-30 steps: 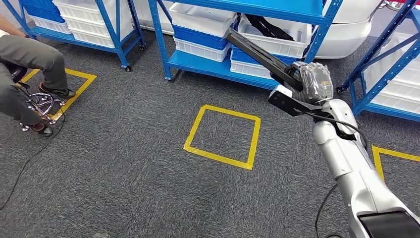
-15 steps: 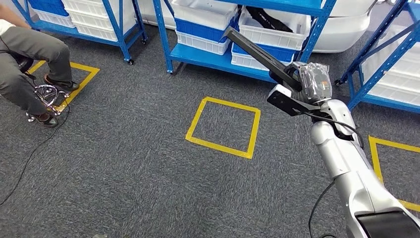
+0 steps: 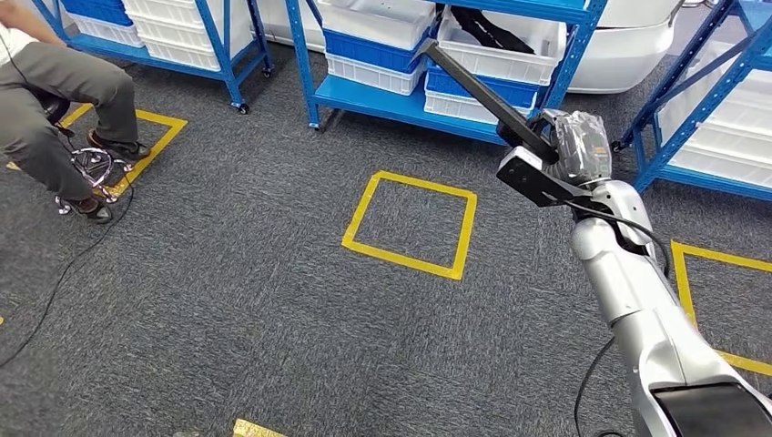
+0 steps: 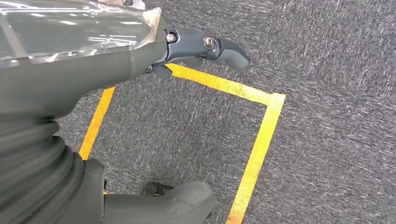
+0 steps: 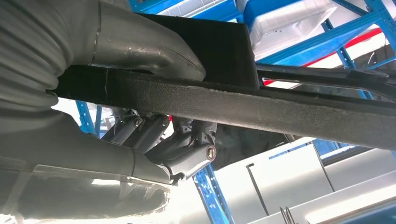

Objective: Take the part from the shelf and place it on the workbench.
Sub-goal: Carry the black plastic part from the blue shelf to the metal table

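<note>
A long black bar-shaped part (image 3: 482,91) sticks up and away from my right hand (image 3: 569,146), which grips its near end above the carpet. In the right wrist view the part (image 5: 261,109) lies across the palm, the thumb (image 5: 140,49) on one side and the fingers (image 5: 187,149) curled around the other. It points toward the blue shelf (image 3: 401,102). My left hand (image 4: 201,49) hangs over the carpet, thumb and fingers apart, holding nothing.
Blue racks with white and blue bins (image 3: 378,45) line the far side, with another rack (image 3: 701,118) at the right. Yellow tape squares (image 3: 411,223) mark the grey carpet. A seated person (image 3: 55,100) is at the far left, with a cable (image 3: 55,291) trailing over the floor.
The whole view has shifted: the shelves and tape square have slid up a little. My right hand keeps hold of the black part.
</note>
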